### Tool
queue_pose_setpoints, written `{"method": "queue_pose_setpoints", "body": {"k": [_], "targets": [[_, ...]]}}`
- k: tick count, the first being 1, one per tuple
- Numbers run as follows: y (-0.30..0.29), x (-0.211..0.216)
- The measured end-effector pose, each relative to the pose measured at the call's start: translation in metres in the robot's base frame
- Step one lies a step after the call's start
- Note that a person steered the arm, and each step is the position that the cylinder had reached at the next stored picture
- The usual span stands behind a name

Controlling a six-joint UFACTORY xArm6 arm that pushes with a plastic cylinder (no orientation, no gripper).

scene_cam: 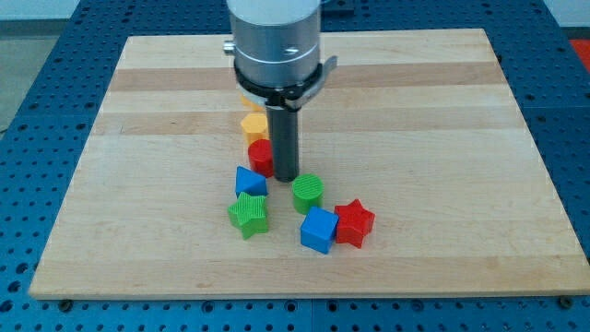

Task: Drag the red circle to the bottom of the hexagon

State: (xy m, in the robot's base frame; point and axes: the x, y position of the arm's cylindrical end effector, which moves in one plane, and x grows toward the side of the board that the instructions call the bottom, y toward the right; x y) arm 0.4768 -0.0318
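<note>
Red circle (260, 158) is the block that matters, though going from the view's bottom upward it is not the first thing met. Nearest the bottom edge of the wooden board (442, 138), a blue cube (319, 229) is sitting against a red star (354, 223), and a green star (249, 214) is lying a little to the view's left of them. Just above those, a green circle (309, 193) and a small blue block (250, 181) of unclear shape are flanking the spot where my tip (285, 177) is resting on the wood.

My tip is pressing down just beside the red circle, on its right and slightly lower side, touching it or very nearly so; the rod is hiding that edge. There is no claw here to spread or pinch, only the bare rod, so nothing is being held. Judging by the placement, contact from this side is suiting a nudge rather than a pull.

Directly above the red circle, a yellow hexagon (253, 125) is sitting close to it, perhaps touching. Another yellow piece (247, 100) is peeking out beyond that, mostly hidden under the arm's grey housing (275, 41). The red circle is already lying at the hexagon's lower side, so the task is looking nearly finished.
</note>
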Motion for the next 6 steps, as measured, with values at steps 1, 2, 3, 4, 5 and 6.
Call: {"method": "queue_pose_setpoints", "body": {"k": [1,2,3,4,5,6], "targets": [[0.000,-0.012],[0.000,-0.020],[-0.002,-0.022],[-0.005,-0.022],[-0.005,-0.022],[-0.004,-0.022]]}}
